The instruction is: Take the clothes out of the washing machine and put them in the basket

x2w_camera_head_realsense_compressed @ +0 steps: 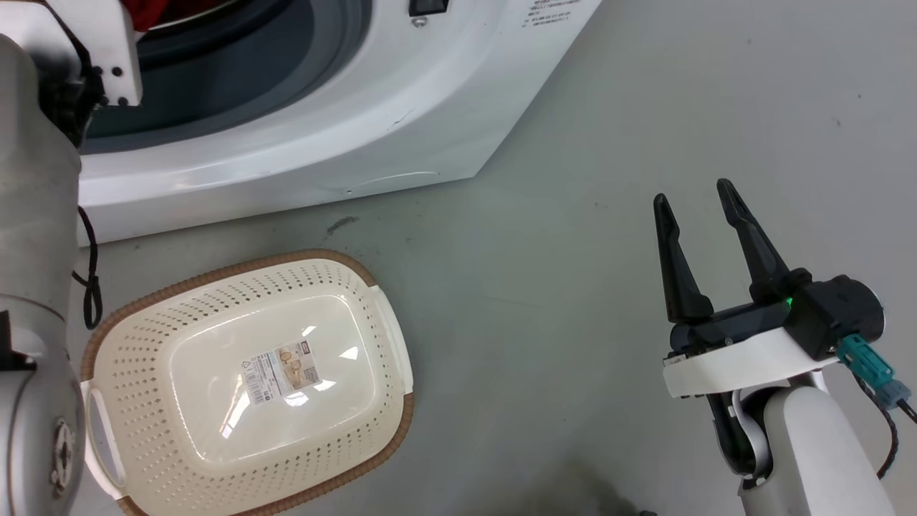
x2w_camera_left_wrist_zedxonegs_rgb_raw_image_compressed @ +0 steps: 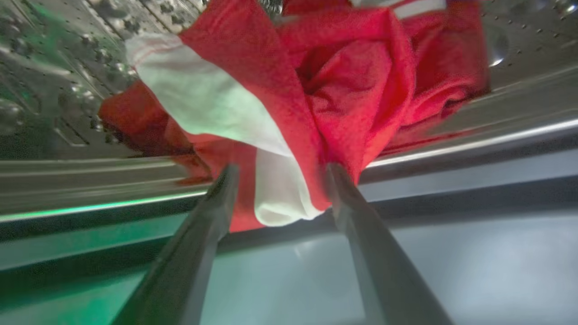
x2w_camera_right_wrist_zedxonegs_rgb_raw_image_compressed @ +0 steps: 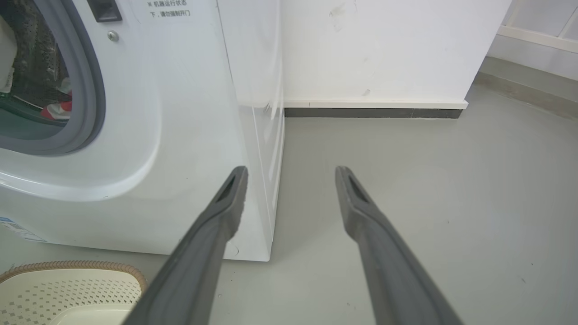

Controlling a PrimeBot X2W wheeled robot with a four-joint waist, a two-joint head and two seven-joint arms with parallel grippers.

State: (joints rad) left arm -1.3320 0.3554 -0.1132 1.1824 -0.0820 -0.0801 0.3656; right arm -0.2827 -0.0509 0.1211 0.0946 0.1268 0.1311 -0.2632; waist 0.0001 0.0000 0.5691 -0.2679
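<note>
Red clothes (x2w_camera_left_wrist_zedxonegs_rgb_raw_image_compressed: 352, 90) with white trim lie heaped at the front lip of the washing machine's steel drum (x2w_camera_left_wrist_zedxonegs_rgb_raw_image_compressed: 54, 67). My left gripper (x2w_camera_left_wrist_zedxonegs_rgb_raw_image_compressed: 282, 169) is open, its two fingers spread on either side of a hanging fold of that cloth. In the head view my left arm reaches into the washing machine (x2w_camera_head_realsense_compressed: 322, 129), where a bit of the red clothes (x2w_camera_head_realsense_compressed: 154, 11) shows. The cream basket (x2w_camera_head_realsense_compressed: 143, 344) sits on the floor in front of the machine with nothing in it. My right gripper (x2w_camera_head_realsense_compressed: 691, 193) stands open over the floor to the right, holding nothing.
The grey floor (x2w_camera_head_realsense_compressed: 573, 251) stretches right of the basket. A black cable (x2w_camera_head_realsense_compressed: 89, 279) hangs by my left arm. In the right wrist view the washing machine (x2w_camera_right_wrist_zedxonegs_rgb_raw_image_compressed: 180, 113), a bit of the clothes (x2w_camera_right_wrist_zedxonegs_rgb_raw_image_compressed: 58, 109), the basket (x2w_camera_right_wrist_zedxonegs_rgb_raw_image_compressed: 67, 284) and a white wall (x2w_camera_right_wrist_zedxonegs_rgb_raw_image_compressed: 375, 45) show.
</note>
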